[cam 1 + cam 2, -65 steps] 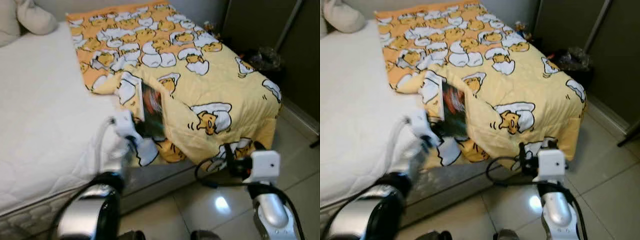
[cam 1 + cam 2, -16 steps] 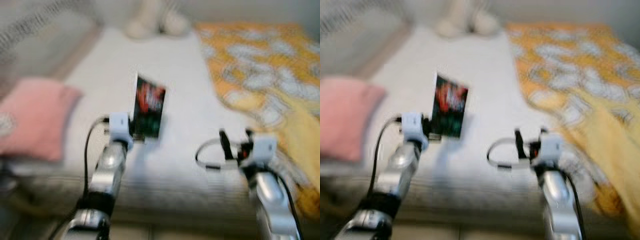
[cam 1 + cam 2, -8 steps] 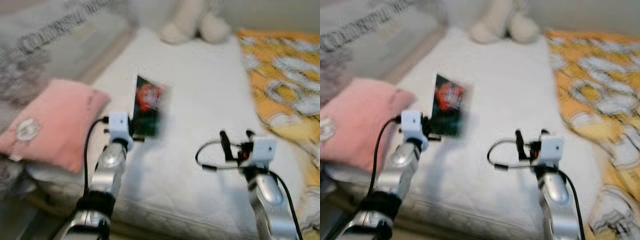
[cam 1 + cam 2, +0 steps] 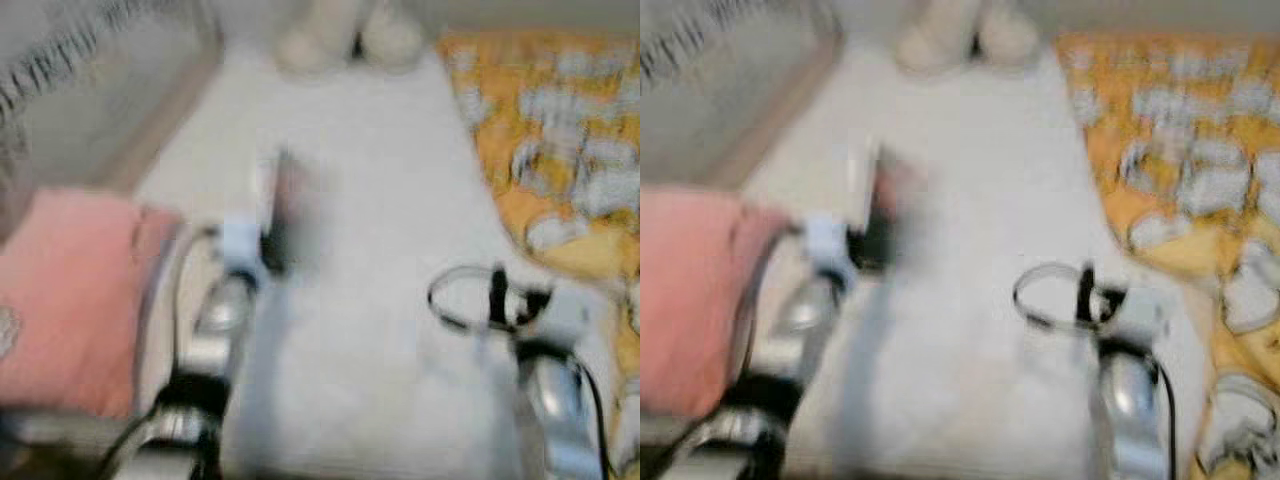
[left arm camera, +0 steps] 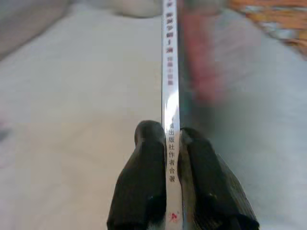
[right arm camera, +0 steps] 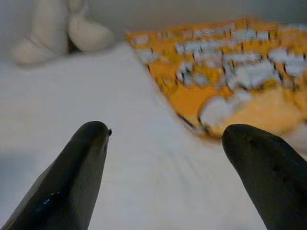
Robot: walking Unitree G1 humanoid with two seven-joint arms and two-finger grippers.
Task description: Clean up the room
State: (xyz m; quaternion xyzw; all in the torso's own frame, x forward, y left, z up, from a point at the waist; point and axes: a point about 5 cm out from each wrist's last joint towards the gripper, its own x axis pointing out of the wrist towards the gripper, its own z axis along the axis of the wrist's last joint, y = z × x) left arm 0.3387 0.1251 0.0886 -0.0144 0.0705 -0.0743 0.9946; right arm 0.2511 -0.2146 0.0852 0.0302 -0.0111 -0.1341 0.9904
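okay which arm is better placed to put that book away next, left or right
Left, probably. The left gripper is already shut on the book's spine, holding it upright above the white mattress. The right gripper is open, with nothing between its fingers.

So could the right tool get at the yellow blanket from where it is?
Probably yes: the right tool is open and holds nothing, over bare white mattress, and the yellow blanket lies just ahead with nothing between.

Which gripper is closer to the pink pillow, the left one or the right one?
Left. The left gripper, clamping a book, is right beside the pink pillow; the open right gripper is farther away, nearer the yellow blanket.
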